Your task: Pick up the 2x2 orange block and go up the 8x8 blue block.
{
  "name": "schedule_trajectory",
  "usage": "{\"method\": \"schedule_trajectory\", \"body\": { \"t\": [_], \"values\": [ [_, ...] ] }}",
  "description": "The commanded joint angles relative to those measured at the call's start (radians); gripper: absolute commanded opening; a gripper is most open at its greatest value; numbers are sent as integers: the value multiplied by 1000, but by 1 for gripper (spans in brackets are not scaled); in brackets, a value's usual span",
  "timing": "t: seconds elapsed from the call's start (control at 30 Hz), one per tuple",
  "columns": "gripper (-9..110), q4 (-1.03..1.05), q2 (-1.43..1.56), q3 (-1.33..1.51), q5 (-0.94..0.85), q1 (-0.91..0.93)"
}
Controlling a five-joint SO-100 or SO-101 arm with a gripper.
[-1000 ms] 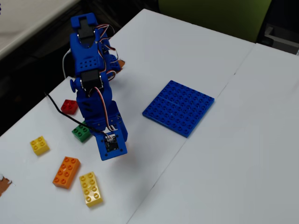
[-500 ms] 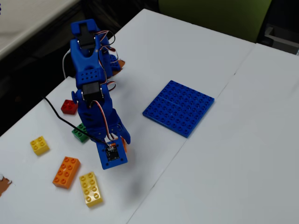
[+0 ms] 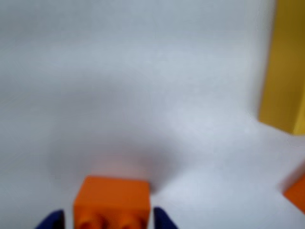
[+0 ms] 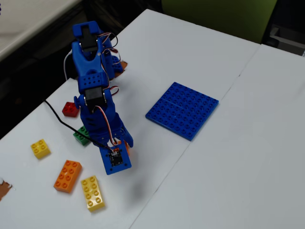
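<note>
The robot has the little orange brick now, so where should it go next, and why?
Probably swing to the right in the fixed view, toward the 8x8 blue block. The wrist view shows the 2x2 orange block pinched in the gripper, with bare table beyond it. The blue plate lies flat and empty, well away from the arm, so carrying comes before any lowering.

Your arm (image 4: 97,100) is bent over the table's (image 4: 228,157) left side, with a sliver of orange block (image 4: 127,148) peeking out by its camera. The blue plate (image 4: 182,110) lies well off right; loose bricks (image 4: 78,179) sit lower left.
</note>
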Motion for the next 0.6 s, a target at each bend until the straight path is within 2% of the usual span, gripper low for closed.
{"method": "schedule_trajectory", "body": {
  "t": [0.0, 0.57],
  "values": [
    [23, 21, 8, -14, -11, 5],
    [22, 26, 5, 0, -11, 6]
  ]
}}
